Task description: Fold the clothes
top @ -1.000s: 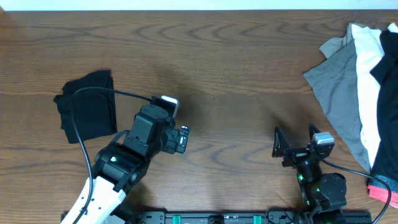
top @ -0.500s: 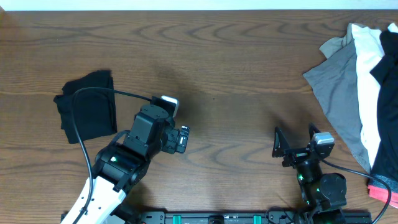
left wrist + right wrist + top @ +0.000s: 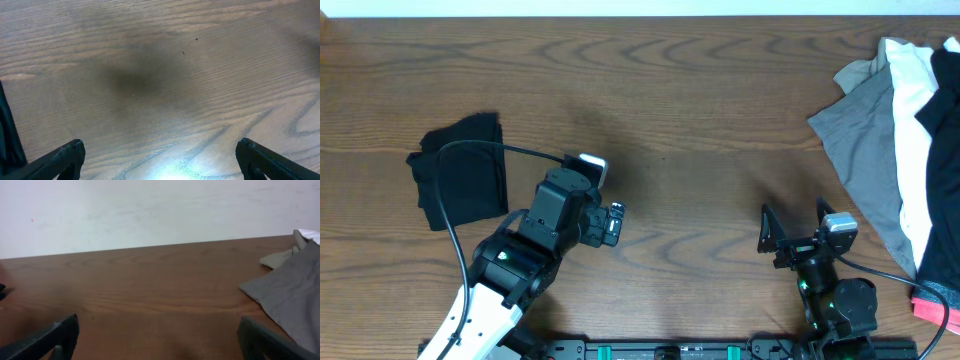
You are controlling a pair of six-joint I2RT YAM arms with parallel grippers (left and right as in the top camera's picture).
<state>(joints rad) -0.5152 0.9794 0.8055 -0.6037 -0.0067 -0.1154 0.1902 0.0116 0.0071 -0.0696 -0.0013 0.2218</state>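
Both stand empty with fingers apart — the left tool [image 3: 160,150] over bare bench [image 3: 700,120] near the folded black garment [image 3: 460,185], the right tool [image 3: 160,332] short of the heaped clothes [image 3: 895,140] — whose overlapping layers might all lift in one pinch.

We read the setting as a robotics laboratory: a wood-grain counter [image 3: 700,90] set against a plain white wall [image 3: 150,210], with a cabled left arm [image 3: 510,265] and right arm [image 3: 835,300] mounted at its near edge.
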